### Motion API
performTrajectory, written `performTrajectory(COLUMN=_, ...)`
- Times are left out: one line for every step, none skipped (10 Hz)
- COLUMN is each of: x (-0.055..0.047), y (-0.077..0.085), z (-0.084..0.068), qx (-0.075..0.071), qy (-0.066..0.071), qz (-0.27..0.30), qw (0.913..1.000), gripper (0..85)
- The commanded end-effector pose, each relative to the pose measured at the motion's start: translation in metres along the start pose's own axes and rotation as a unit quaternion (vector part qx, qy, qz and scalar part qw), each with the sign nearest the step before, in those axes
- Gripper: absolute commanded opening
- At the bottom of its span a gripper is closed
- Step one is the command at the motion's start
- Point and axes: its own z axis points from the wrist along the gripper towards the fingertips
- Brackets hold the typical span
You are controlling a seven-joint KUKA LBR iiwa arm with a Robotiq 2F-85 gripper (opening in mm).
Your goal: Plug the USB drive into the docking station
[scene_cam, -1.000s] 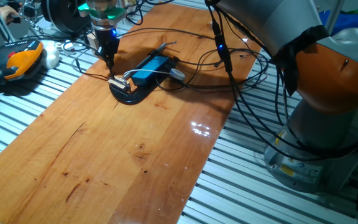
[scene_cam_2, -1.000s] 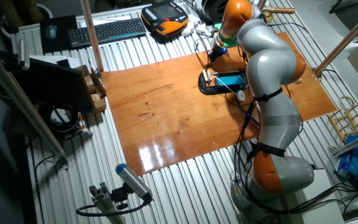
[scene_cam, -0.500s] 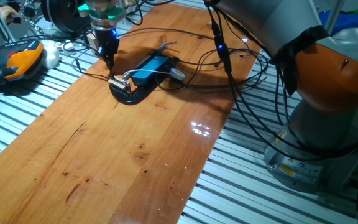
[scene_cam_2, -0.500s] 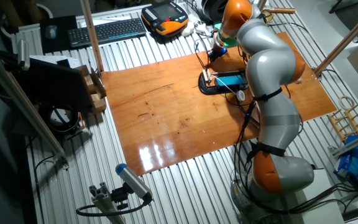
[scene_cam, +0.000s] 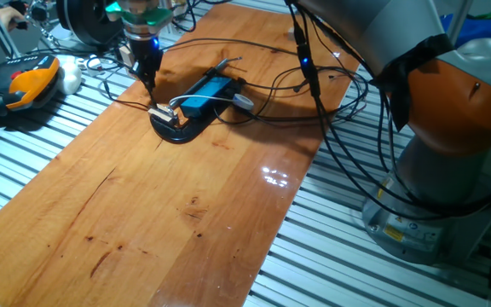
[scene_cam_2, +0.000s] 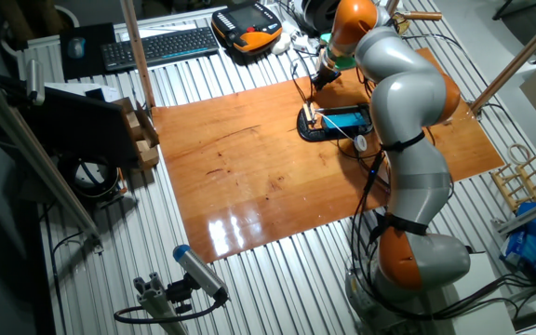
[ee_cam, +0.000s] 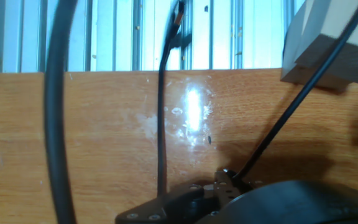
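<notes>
Around your gripper [scene_cam: 149, 83] you have clutter: thin black cables [scene_cam: 271, 89] loop across the wooden worktop [scene_cam: 169, 205], and an orange-and-black pendant [scene_cam: 25, 83] and a keyboard [scene_cam_2: 161, 45] lie off its edge on the ribbed metal. The docking station [scene_cam: 205, 94], bright blue on its black curved base, sits just beside and below the gripper. You cannot tell how the jaws stand, or whether they pinch anything.
</notes>
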Motion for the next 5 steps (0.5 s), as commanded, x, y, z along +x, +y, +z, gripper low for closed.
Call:
performTrajectory(x=-0.001, y=0.0, z=-0.004, qx=0.001, qy=-0.001, qz=0.001, qw=1.0, gripper=0.0)
performTrajectory(x=-0.003, y=0.0, z=-0.011, qx=0.006, qy=-0.001, qz=0.001, qw=1.0, gripper=0.0)
performTrajectory(x=-0.003, y=0.0, z=-0.017, qx=0.008, qy=0.0, qz=0.002, qw=1.0, gripper=0.0)
performTrajectory(x=-0.004, y=0.0, z=-0.022, qx=0.01, qy=0.001, qz=0.001, qw=1.0, gripper=0.0)
performTrajectory(x=-0.004, y=0.0, z=-0.028, qx=0.014, qy=-0.002, qz=0.001, qw=0.9999, gripper=0.0)
